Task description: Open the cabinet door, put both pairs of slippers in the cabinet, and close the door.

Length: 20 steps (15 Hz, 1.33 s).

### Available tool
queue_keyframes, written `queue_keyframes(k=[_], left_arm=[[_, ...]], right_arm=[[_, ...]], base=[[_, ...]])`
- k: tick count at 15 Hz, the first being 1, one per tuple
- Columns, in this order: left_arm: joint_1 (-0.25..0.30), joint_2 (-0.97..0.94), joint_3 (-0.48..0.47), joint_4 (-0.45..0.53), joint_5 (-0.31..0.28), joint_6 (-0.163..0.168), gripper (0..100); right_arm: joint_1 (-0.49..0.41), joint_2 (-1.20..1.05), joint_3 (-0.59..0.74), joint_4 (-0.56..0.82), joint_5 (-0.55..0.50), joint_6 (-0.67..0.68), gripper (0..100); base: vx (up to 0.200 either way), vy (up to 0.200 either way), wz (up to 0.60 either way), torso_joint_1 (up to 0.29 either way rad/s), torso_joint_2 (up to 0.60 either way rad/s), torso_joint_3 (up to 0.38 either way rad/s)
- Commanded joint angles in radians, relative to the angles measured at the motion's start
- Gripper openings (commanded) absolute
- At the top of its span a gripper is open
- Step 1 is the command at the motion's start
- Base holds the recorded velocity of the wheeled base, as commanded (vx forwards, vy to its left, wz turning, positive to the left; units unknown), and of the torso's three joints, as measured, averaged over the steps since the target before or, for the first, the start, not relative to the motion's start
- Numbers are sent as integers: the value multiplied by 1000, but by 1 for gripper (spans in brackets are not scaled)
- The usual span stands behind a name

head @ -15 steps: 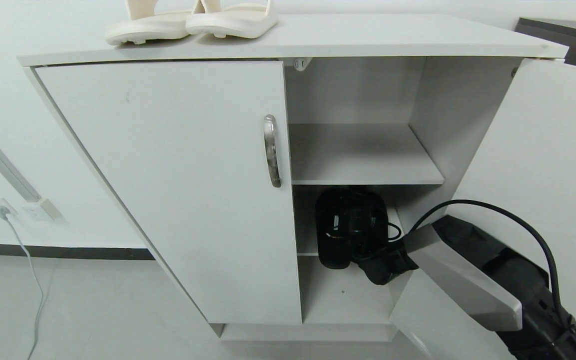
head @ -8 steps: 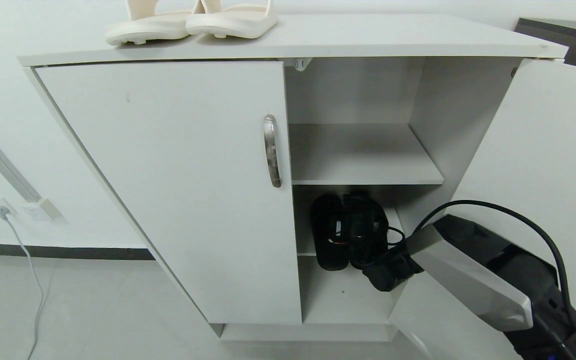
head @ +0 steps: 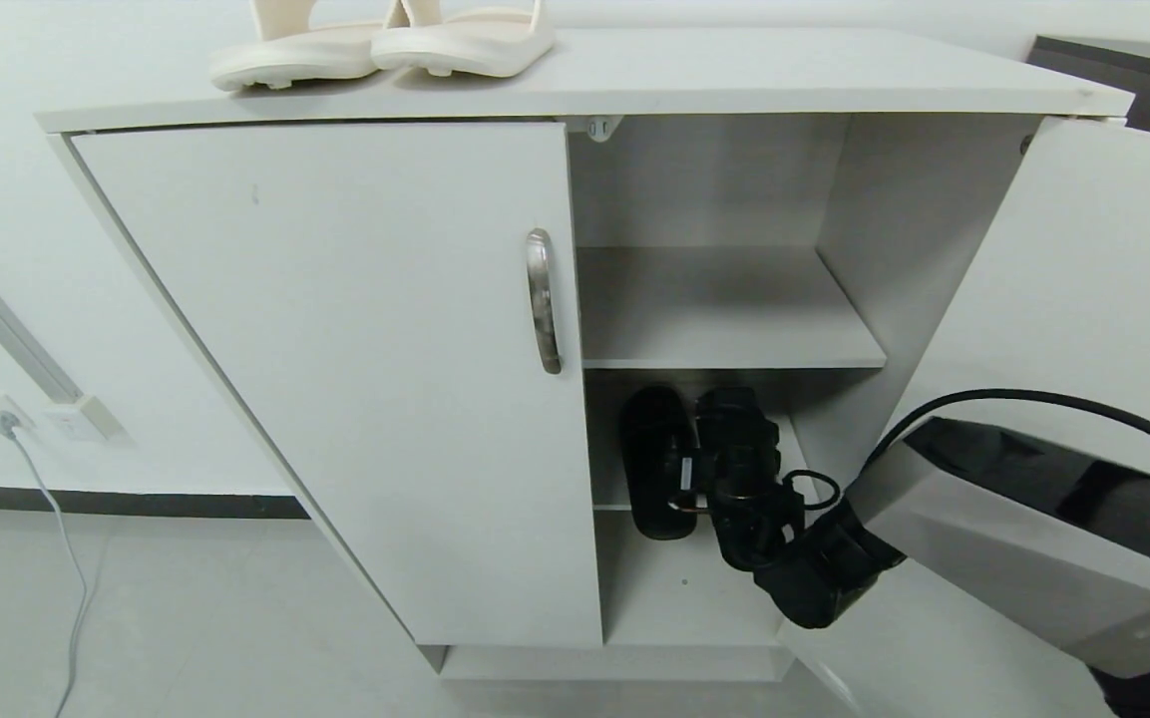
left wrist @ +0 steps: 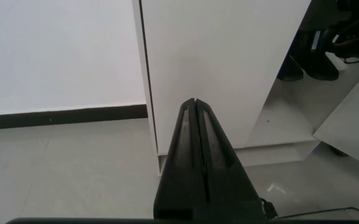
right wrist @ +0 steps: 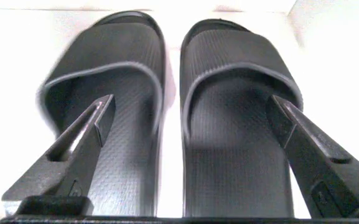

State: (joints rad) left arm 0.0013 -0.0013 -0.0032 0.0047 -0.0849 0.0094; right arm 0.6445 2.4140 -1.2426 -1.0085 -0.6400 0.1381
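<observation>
A pair of black slippers [head: 656, 461] [right wrist: 229, 118] lies side by side on the middle shelf of the white cabinet [head: 714, 75], toes pointing inward. My right gripper [head: 740, 491] [right wrist: 191, 149] is open just in front of them, one finger at each outer side, gripping nothing. A pair of cream slippers [head: 385, 45] rests on the cabinet top at the left. The cabinet's right door [head: 1083, 299] is swung open; its left door [head: 335, 349] is closed. My left gripper [left wrist: 195, 106] is shut and empty, well above the floor in front of the cabinet.
The upper shelf [head: 724, 309] and the bottom compartment [head: 684, 588] hold nothing. A metal handle [head: 542, 299] runs down the left door's edge. A wall socket with a cable [head: 6, 424] is at the left, above the grey floor [head: 186, 608].
My right gripper let go of the black slippers and drew back a little; the slippers now lie flat side by side. The left arm is unchanged.
</observation>
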Motion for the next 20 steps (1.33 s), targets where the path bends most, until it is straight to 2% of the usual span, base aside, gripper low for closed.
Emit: queue_keyframes(k=[1,4,6,17,20], left_arm=[[0,1,0,0,1,-2,0],[0,1,0,0,1,-2,0],[0,1,0,0,1,0,0],[0,1,0,0,2,-6,0],[0,1,0,0,2,-6,0]], right_arm=[[47,-127,153,-42,0,2,100],[93,-211,305,-107,0,0,100],[141,-326,468,-114,10,-2,100],[162,-362,526,-116,8,6,100],[167,-363,546,-153,8,0,100]], base=[[0,0,0,0,0,0],[0,0,0,0,0,0],[0,0,0,0,0,0],[0,0,0,0,0,0],[-200,0,0,6,2,4]])
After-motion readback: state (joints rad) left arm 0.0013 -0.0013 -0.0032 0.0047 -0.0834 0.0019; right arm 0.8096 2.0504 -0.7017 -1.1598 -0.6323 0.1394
